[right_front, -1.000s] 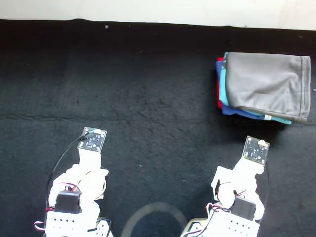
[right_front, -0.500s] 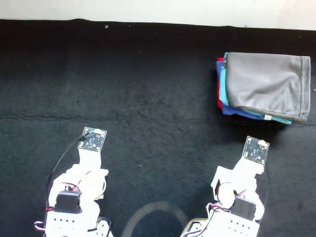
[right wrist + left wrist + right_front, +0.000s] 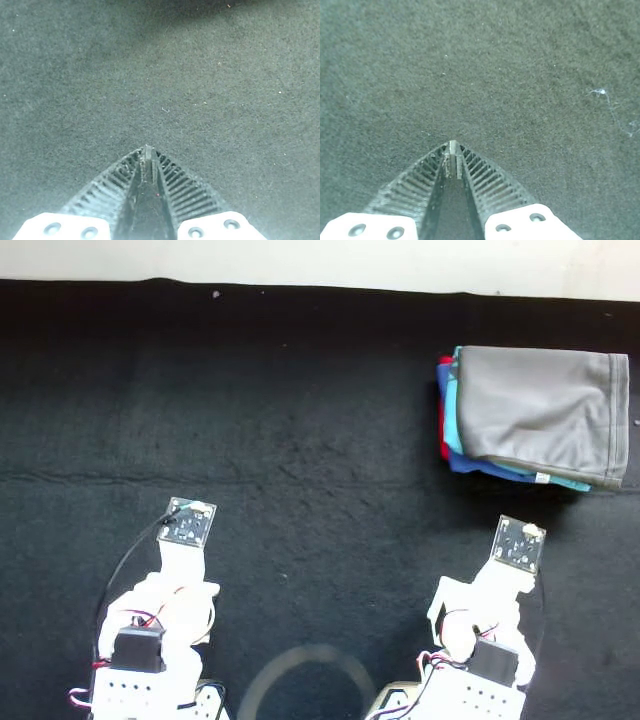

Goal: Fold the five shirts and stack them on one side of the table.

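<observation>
A stack of folded shirts point(image 3: 535, 415) lies at the back right of the table, a grey shirt on top with teal, blue and red edges showing beneath it. My left gripper point(image 3: 452, 150) is shut with nothing in it, above bare black cloth. My right gripper point(image 3: 147, 152) is shut too, also holding nothing. In the high view the left arm point(image 3: 170, 590) sits folded back at the front left. The right arm point(image 3: 495, 605) sits at the front right, a short way in front of the stack.
A black felt cloth point(image 3: 280, 430) covers the table. A white wall edge point(image 3: 300, 260) runs along the back. A faint grey ring mark point(image 3: 305, 675) shows on the cloth between the two arm bases.
</observation>
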